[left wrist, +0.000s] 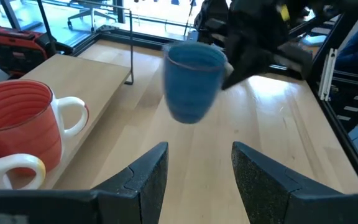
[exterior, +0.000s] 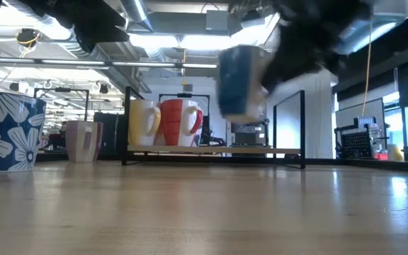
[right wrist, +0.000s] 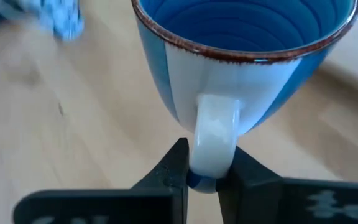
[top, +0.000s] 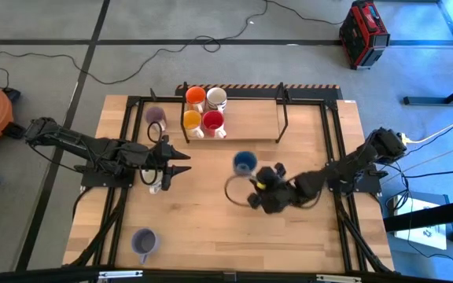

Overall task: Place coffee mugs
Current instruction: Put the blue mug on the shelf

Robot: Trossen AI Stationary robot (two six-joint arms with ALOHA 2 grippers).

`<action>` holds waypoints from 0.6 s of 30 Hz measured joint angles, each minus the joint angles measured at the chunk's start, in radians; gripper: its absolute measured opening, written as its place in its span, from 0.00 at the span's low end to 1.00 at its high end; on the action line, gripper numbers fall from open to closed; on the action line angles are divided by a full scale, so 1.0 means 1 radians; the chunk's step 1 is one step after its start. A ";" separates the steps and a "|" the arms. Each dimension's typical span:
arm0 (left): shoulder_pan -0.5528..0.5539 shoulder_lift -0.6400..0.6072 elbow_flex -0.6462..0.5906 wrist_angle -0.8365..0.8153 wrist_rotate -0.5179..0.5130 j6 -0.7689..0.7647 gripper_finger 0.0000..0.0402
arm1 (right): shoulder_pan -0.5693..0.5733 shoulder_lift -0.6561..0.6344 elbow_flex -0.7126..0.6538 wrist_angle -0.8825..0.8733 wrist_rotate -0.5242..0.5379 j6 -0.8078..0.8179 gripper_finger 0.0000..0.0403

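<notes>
My right gripper (right wrist: 209,162) is shut on a blue mug (top: 244,163), which hangs in the air over the table's middle (exterior: 241,81). My left gripper (top: 185,163) is open at the left of the table and points at the blue mug (left wrist: 194,81) from a distance. An orange mug, a yellow mug, a white mug (top: 216,98) and a red mug (top: 213,120) stand on their bases on the shelf at the far edge. A pale purple mug (top: 156,116) stands left of the shelf. A blue-flowered mug (exterior: 6,131) stands near the near edge. My right gripper pinches the blue mug's handle (right wrist: 213,149) between its two fingers, which lie one on each side of the loop. It comes at a downward slant from the table's right side. The mug is lifted clear of the table, nearly upright, with its mouth up.
The black-framed wooden shelf (top: 250,118) runs along the far edge, with bare board right of the mugs. A white mug (top: 156,186) shows partly below my left gripper. A loop of cable (top: 230,191) lies near my right gripper. Bare wood lies in the near right part of the table.
</notes>
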 joint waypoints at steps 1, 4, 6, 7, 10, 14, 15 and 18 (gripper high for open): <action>0.000 0.000 0.000 0.000 0.000 0.000 0.43 | -0.025 0.000 0.024 -0.003 -0.001 -0.005 0.09; 0.000 0.000 0.000 0.000 0.000 0.000 0.43 | -0.101 -0.001 0.091 -0.036 0.008 -0.031 0.09; 0.000 0.000 0.000 0.001 0.000 0.000 0.43 | -0.156 -0.001 0.130 -0.082 0.010 -0.056 0.09; 0.000 0.000 0.000 0.001 0.000 0.000 0.43 | -0.183 -0.001 0.145 -0.100 0.014 -0.066 0.09; 0.000 0.000 0.000 0.001 0.000 0.000 0.43 | -0.259 -0.001 0.165 -0.099 0.009 -0.117 0.09; 0.000 0.000 0.000 0.001 0.000 0.000 0.43 | -0.354 -0.001 0.169 -0.098 -0.023 -0.150 0.09; 0.000 0.000 0.000 0.001 0.000 0.000 0.43 | -0.376 -0.001 0.169 -0.097 -0.030 -0.163 0.09; 0.000 0.000 0.000 0.001 0.000 0.001 0.43 | -0.436 0.006 0.169 -0.056 -0.045 -0.214 0.09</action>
